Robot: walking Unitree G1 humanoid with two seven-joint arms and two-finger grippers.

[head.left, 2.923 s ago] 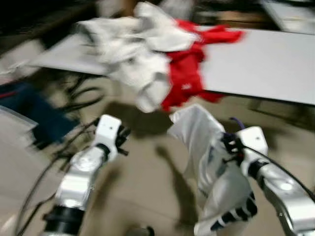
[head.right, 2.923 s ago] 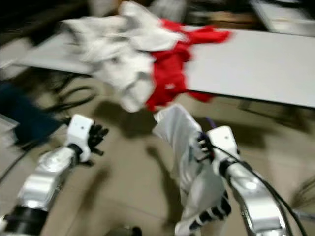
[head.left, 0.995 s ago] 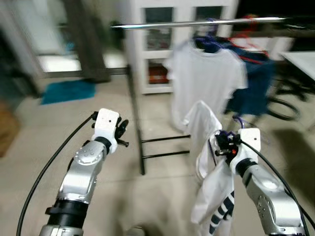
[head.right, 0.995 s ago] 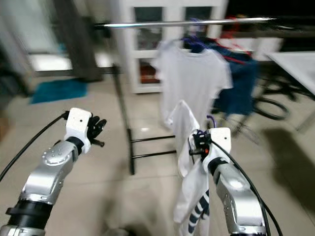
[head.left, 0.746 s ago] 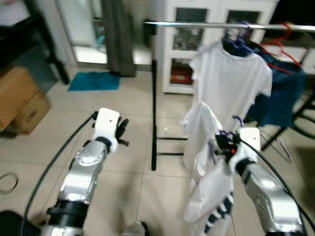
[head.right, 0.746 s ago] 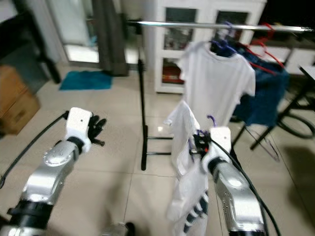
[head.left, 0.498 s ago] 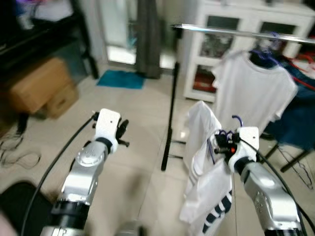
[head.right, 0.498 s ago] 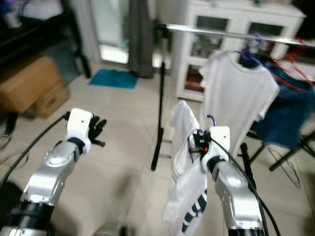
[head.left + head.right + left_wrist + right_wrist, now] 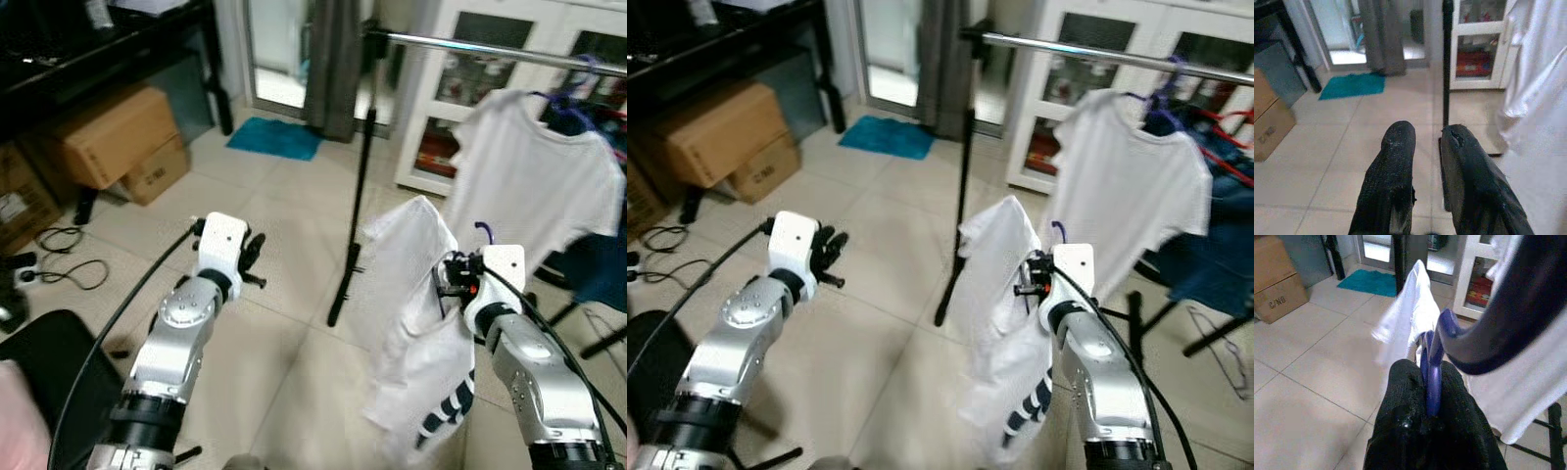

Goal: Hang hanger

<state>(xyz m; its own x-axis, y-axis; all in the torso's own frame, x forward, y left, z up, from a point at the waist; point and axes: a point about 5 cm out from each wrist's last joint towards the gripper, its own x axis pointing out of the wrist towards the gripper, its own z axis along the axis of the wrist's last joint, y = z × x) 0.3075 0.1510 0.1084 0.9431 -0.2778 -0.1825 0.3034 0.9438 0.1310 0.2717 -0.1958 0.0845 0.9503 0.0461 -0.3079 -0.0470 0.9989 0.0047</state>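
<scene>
Hanger point(image 9: 1431, 377), a purple one, sits pinched between the two black fingers of the right tool point(image 9: 1422, 431), right of centre in the eye views, with its hook point(image 9: 483, 231) poking up just above the wrist. A white garment point(image 9: 411, 313) with dark stripes near its lower hem is draped on it and hangs down toward the lower middle of the frame.

Going by size: a pale tiled floor point(image 9: 284, 196) spreads across the whole room. A black clothes rack point(image 9: 358, 176) stands at centre, its upright post rising to a silver rail point(image 9: 490, 49) that runs off to the upper right. A white T-shirt point(image 9: 534, 186) hangs from that rail on another purple hanger, with dark blue clothing point(image 9: 1215, 245) and a red hanger point(image 9: 1229, 122) behind it at the right edge. A white cabinet with glass doors point(image 9: 1097, 39) stands behind the rack. Cardboard boxes point(image 9: 108, 137) sit at the upper left below a dark shelf. A grey curtain point(image 9: 333, 59) hangs at top centre, with a teal mat point(image 9: 274, 137) on the floor below it. Black cables point(image 9: 59, 255) trail along the left edge.

The left tool point(image 9: 1422, 147) is held out at left of centre over the floor, well apart from the rack, its fingers slightly spread and gripping nothing.
</scene>
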